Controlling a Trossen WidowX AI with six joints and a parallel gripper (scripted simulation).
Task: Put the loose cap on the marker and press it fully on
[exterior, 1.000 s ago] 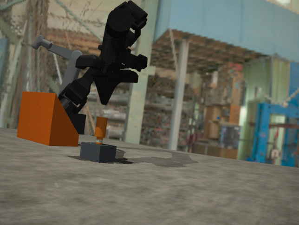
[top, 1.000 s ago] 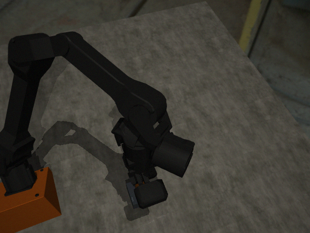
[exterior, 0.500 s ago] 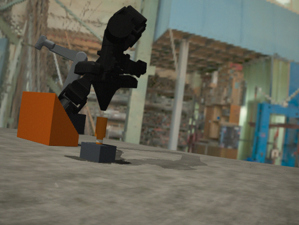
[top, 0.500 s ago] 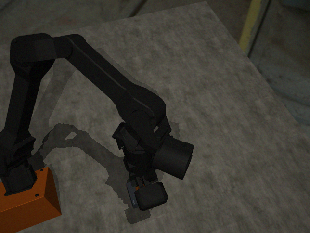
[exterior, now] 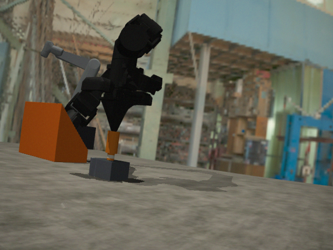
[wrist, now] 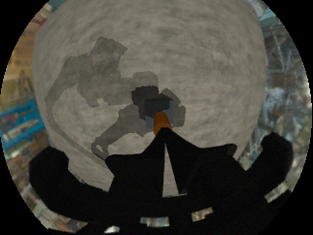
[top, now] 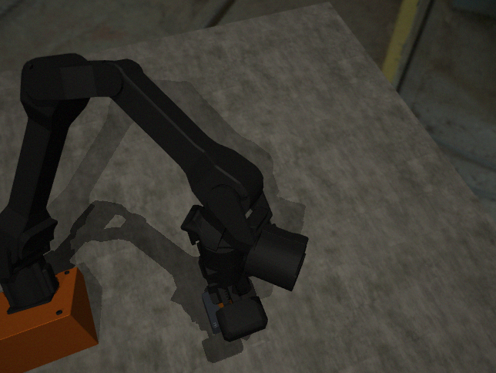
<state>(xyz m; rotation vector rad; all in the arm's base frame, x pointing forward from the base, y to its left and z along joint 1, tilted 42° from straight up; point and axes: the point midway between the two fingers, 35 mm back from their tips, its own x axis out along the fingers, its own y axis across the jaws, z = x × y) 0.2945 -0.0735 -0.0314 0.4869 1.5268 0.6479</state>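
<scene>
The dark holder block (top: 209, 312) (exterior: 101, 169) (wrist: 156, 104) stands on the table. The marker (exterior: 110, 158) is upright in it, showing only a short light band and an orange part low down. The orange cap (exterior: 112, 142) (wrist: 161, 121) sits over the marker's upper end, with that light band visible below its rim. My gripper (exterior: 114, 129) (wrist: 163, 130) is shut with nothing between the fingers. Its joined tips are right at the cap's top and appear to touch it. In the top view the arm mostly hides the cap and marker.
The orange arm base (top: 40, 337) (exterior: 40, 131) stands on the table (top: 360, 280) (exterior: 188, 220), left of the holder block in the top and exterior views. A grey jointed shape (exterior: 90, 67) shows behind the base in the exterior view. The arm's shadows fall around the block.
</scene>
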